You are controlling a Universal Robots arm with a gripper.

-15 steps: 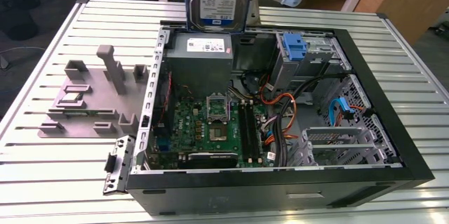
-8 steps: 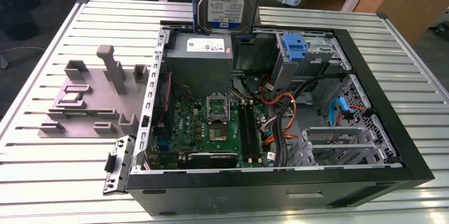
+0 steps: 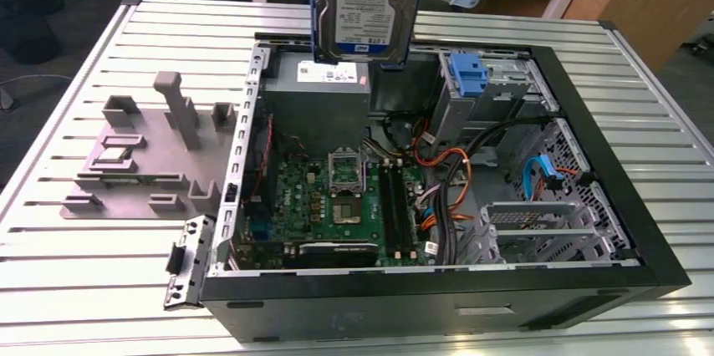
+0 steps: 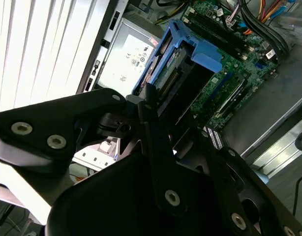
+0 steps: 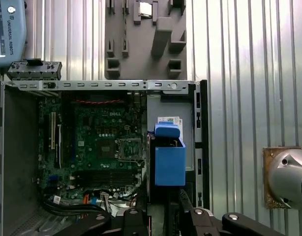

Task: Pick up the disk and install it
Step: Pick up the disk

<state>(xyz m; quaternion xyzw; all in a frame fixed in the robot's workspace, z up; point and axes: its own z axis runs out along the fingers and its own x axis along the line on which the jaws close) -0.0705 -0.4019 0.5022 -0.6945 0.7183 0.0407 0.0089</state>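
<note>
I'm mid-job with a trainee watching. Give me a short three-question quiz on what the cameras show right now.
1. True or false: the disk is seated in a drive bay of the computer case.
2. Pick one: the gripper is shut on A) an orange cable, B) the disk, C) a memory stick.
3. Fill in: in the first wrist view, the disk hangs over the ____, beside the motherboard.

Key:
1. False. It is held in the air above the open case.
2. B.
3. Power supply.
</note>
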